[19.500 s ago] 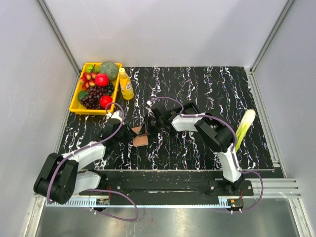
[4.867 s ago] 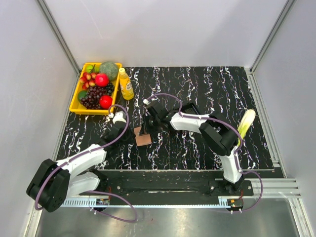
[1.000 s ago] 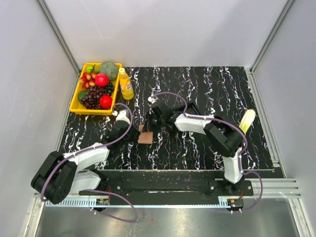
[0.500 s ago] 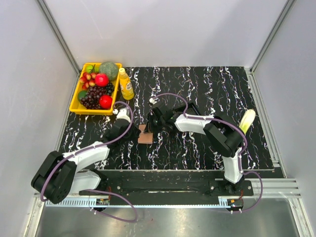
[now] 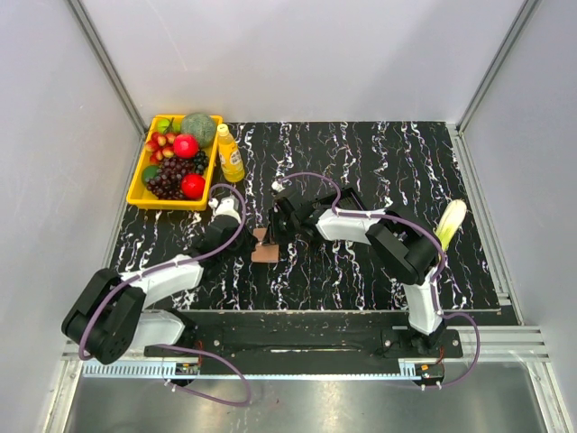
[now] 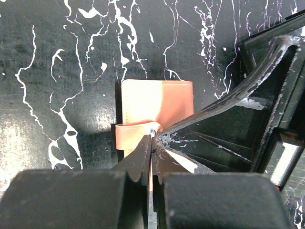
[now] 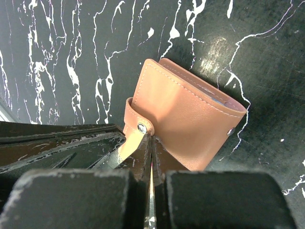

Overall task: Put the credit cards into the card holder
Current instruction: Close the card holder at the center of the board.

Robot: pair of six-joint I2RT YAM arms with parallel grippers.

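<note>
The card holder (image 7: 190,112) is a tan leather wallet lying folded on the black marbled table, its snap tab (image 7: 137,125) wrapped over one edge. It also shows in the top view, as the wallet (image 5: 264,253), and in the left wrist view (image 6: 157,100). My left gripper (image 6: 151,139) is shut, with its tips against the snap tab. From the opposite side my right gripper (image 7: 151,141) is shut too, and its tips touch the same tab. Neither holds anything that I can see. The credit cards are hidden from view.
A yellow tray (image 5: 135,191) of fruit stands at the back left, with a yellow bottle (image 5: 230,153) beside it. A pale green stalk vegetable (image 5: 449,224) lies at the right, behind the right arm.
The wallet lay folded between the grippers much earlier and still does. Over the last second both shut grippers and the wallet have barely moved.
</note>
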